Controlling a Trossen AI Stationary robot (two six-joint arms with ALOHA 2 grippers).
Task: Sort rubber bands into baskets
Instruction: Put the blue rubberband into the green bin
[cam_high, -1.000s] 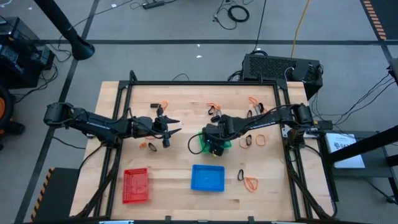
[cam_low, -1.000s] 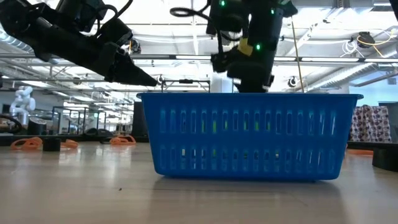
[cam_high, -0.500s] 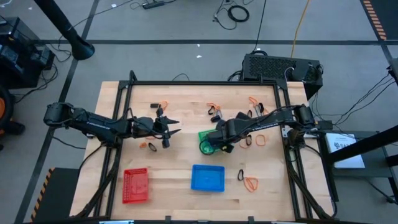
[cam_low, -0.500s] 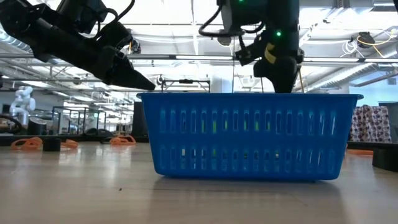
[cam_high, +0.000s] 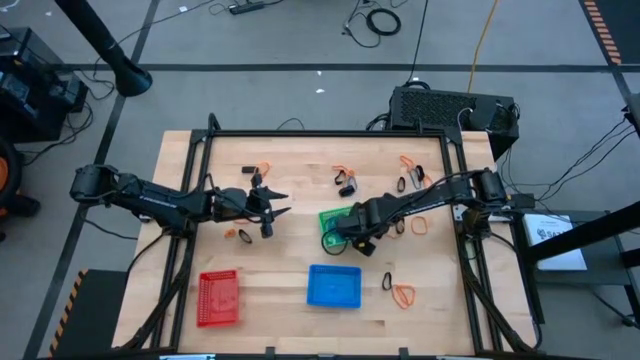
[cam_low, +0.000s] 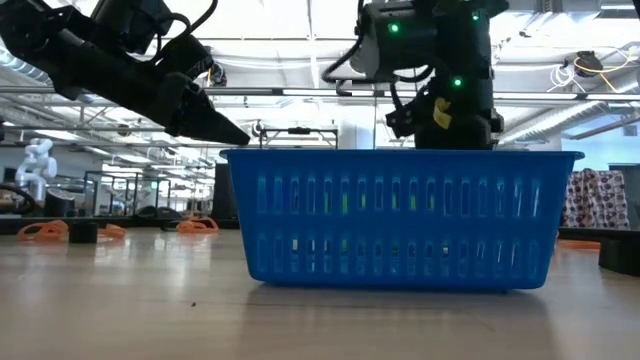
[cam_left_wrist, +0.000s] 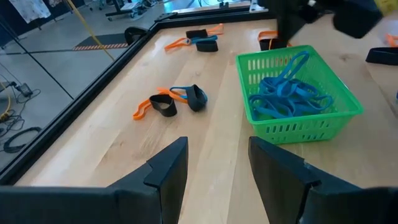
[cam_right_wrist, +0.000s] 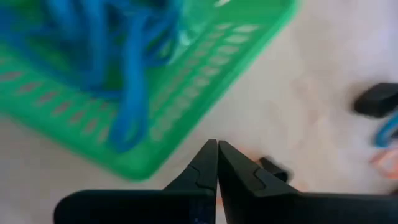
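Small green plastic mesh basket (cam_high: 333, 226) mid-table, right gripper (cam_high: 357, 236) at its right edge, left gripper (cam_high: 275, 205) well left of it

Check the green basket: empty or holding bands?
Holding bands. The left wrist view shows a tangle of blue rubber bands inside the green basket.

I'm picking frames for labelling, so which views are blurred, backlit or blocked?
Right wrist view: motion-smeared, the green basket and its blue bands soft. Low view: the blue basket fills the middle, arms dark against bright ceiling lights. Left wrist view: sharp on the table, far arm blurred. High view: evenly lit.
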